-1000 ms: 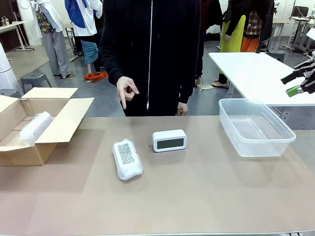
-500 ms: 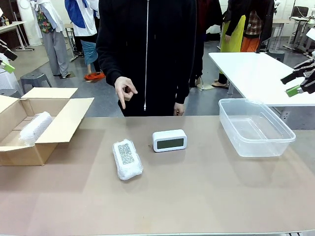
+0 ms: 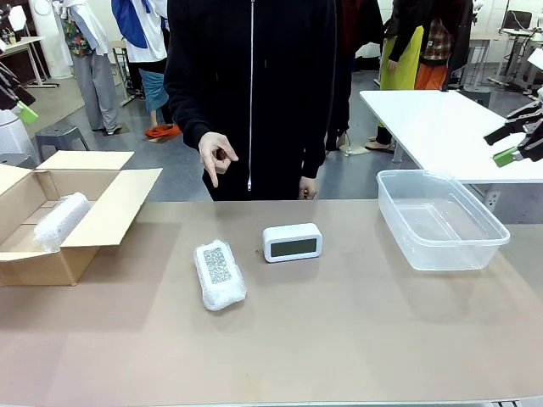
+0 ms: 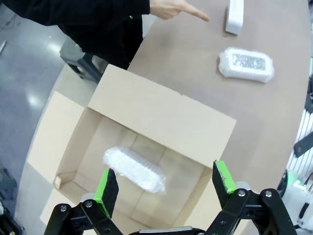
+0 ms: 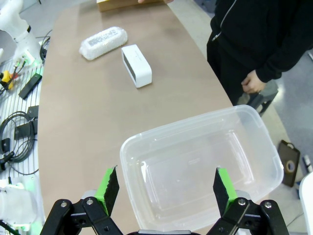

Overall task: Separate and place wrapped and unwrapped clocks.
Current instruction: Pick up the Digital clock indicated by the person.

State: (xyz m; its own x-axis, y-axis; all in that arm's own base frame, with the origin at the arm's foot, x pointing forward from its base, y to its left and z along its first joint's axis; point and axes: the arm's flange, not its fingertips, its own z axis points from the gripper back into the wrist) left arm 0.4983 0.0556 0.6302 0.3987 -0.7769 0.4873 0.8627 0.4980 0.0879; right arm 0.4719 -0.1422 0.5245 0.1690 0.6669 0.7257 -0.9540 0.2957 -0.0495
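Observation:
One wrapped bundle (image 3: 219, 274) lies left of the table's middle, a speckled grey face showing through its bubble wrap. A second wrapped bundle (image 3: 59, 219) lies inside the cardboard box (image 3: 102, 222). The unwrapped clock (image 3: 292, 242), white with a grey screen, stands at the table's centre. My left gripper (image 3: 21, 100) hangs open high above the box; its wrist view looks down on the boxed bundle (image 4: 134, 170) between open fingers (image 4: 106, 188). My right gripper (image 3: 502, 142) hovers open over the clear bin (image 3: 441, 246), with nothing between its fingers (image 5: 222, 183).
A person in a black top stands at the far side, one hand (image 3: 216, 157) pointing down toward the table. The box's flaps (image 4: 161, 117) stand open. The clear bin's rim (image 5: 128, 147) sits right below the right wrist. A white table (image 3: 441, 127) stands behind the bin.
My left gripper has come into the front view at the top left, above the box. The person has shifted slightly left. Clocks, box, bin and right gripper are still.

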